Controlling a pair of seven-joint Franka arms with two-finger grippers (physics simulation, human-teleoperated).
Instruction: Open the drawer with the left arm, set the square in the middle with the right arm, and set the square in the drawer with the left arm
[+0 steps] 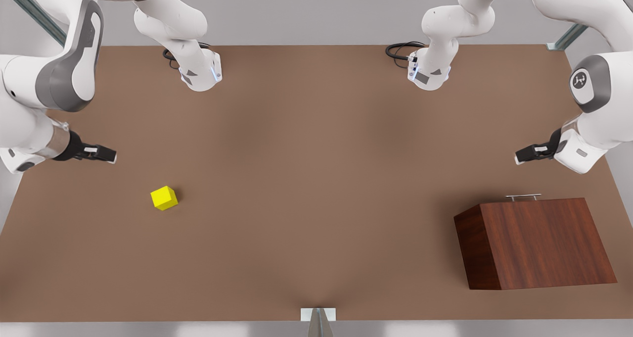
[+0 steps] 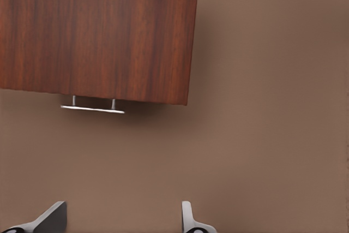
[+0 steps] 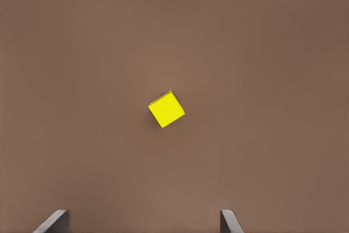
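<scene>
Drawer [image 1: 536, 243] shut, handle [image 1: 523, 197] free, cabinet on the counter [image 1: 316, 178] at front view's right; left gripper [image 1: 519, 157] hovers near it, fingers [image 2: 52, 217] spread, empty. Square [image 1: 164, 198] sits at front view's left, right gripper [image 1: 111, 156] above, fingers [image 3: 54, 221] apart, empty.

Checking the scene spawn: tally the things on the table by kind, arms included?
Yellow cube: 1
Wooden cabinet with drawer, handle: 1
Robot arms: 2, left gripper near the cabinet, right gripper near the cube, both open
Total: 4
</scene>
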